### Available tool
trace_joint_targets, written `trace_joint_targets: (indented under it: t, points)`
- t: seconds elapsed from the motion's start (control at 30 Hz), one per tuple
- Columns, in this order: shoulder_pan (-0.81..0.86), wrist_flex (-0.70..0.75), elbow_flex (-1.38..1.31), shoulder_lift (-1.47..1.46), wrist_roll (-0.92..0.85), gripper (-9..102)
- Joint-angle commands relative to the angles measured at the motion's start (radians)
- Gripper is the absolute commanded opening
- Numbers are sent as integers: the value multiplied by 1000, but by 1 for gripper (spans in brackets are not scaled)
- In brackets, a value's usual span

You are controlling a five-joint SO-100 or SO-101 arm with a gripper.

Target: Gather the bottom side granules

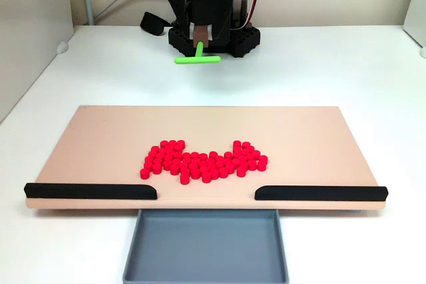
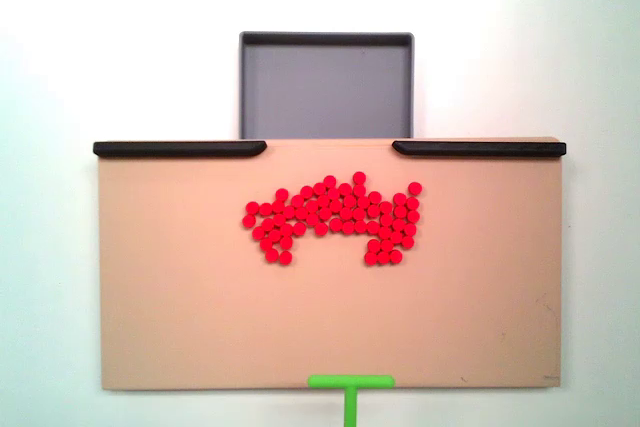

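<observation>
Dozens of tiny red granules (image 1: 203,160) lie packed in one wide cluster on the tan board (image 1: 100,138), toward its edge with the black rails; in the other fixed view the granules (image 2: 335,215) sit in the board's upper middle. My gripper (image 1: 200,46) hangs behind the board near the arm's base, shut on the stem of a green T-shaped stick (image 1: 198,58). The stick's crossbar (image 2: 350,382) hovers at the board's far edge, well apart from the granules.
Two black rails (image 1: 90,191) (image 1: 321,193) line the board's front edge with a gap between them. A grey tray (image 1: 205,244) sits below that gap. The arm's black base (image 1: 213,34) stands behind, with cables. White table all round.
</observation>
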Motion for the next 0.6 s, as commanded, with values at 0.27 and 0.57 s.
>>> trace_joint_targets:
  t: [0.27,0.57]
  points:
    - [-26,-18,-58,-21,75,0]
    - [-75,-18,-60,-18,135,0]
